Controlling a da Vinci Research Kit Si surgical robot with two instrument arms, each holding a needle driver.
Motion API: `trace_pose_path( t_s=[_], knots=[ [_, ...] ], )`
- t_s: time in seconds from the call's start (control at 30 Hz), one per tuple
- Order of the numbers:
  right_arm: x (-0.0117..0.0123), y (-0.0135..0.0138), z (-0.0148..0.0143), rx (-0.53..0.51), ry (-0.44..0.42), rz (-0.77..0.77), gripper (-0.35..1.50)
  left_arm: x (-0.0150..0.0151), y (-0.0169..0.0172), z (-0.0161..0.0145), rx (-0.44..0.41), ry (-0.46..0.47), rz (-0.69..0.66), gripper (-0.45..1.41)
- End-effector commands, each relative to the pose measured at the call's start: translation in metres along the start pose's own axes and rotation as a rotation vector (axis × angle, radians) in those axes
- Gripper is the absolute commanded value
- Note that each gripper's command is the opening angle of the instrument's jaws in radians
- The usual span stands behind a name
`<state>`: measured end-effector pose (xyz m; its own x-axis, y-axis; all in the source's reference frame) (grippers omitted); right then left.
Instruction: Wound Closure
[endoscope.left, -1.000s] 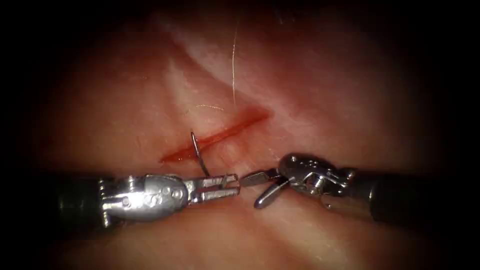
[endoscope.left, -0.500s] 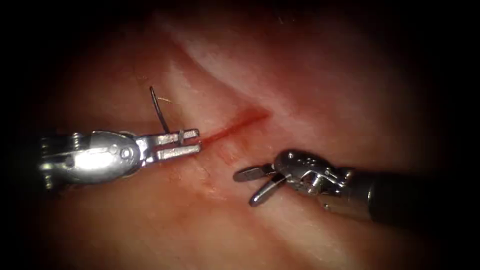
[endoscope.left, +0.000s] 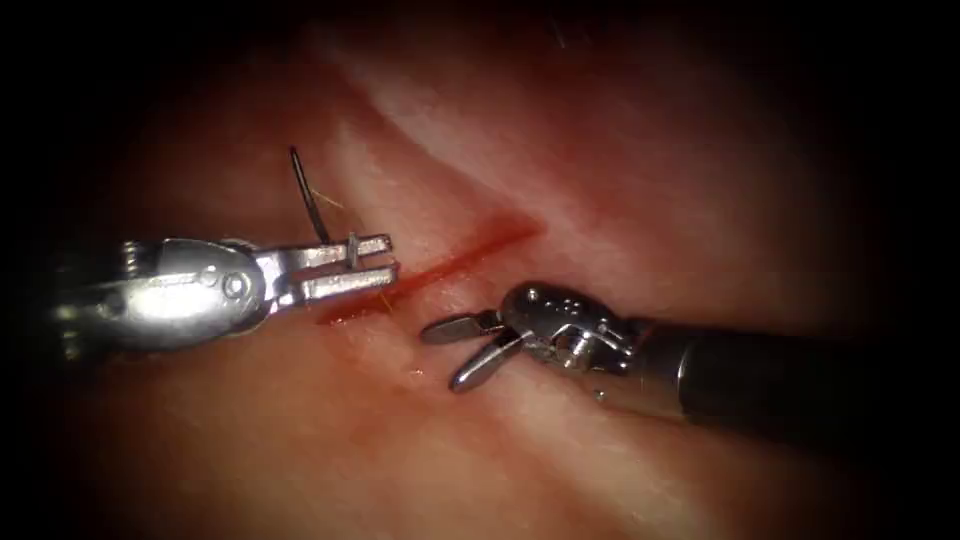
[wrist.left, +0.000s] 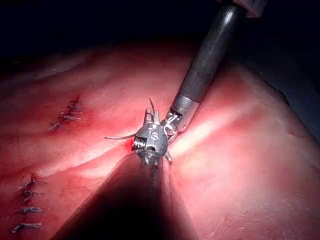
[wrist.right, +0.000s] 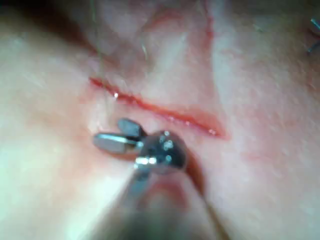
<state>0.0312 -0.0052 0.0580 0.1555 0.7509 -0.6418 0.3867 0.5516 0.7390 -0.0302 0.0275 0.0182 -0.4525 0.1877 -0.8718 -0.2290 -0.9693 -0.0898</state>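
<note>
Needle (endoscope.left: 306, 192) is out of the tissue (endoscope.left: 620, 160), and we are holding it in our left tool (endoscope.left: 372, 265).

We are pinching its lower end, left of the cut (endoscope.left: 440, 268); it could twist or slip. Our right tool (endoscope.left: 452, 352) is gaping open, holding nothing, and could poke the tissue beside the cut.
</note>
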Motion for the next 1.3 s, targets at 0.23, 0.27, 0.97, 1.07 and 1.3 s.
trace_pose_path(
  t_s=[0.23,0.27,0.97,1.07,1.3],
  knots=[
    [-0.002,0.0022,0.0007,-0.009,-0.014,-0.013,0.73,0.0005,-0.0004,-0.0006,0.005,0.016,-0.003,-0.45],
    [-0.0021,0.0023,0.0007,-0.01,-0.017,-0.014,0.73,0.0006,-0.0005,-0.0009,0.005,0.018,-0.004,-0.45],
    [-0.0002,0.0006,0.0036,-0.002,-0.01,-0.004,0.64,0.0014,-0.0003,-0.004,0.034,0.055,-0.01,-0.45],
    [-0.0001,0.0007,0.0038,-0.003,-0.01,-0.004,0.59,0.0015,-0.0003,-0.004,0.033,0.056,-0.01,-0.45],
    [-0.0004,0.0008,0.0034,0.006,-0.014,-0.005,-0.08,0.0015,-0.0001,-0.0039,0.035,0.059,-0.01,-0.45]
  ],
)
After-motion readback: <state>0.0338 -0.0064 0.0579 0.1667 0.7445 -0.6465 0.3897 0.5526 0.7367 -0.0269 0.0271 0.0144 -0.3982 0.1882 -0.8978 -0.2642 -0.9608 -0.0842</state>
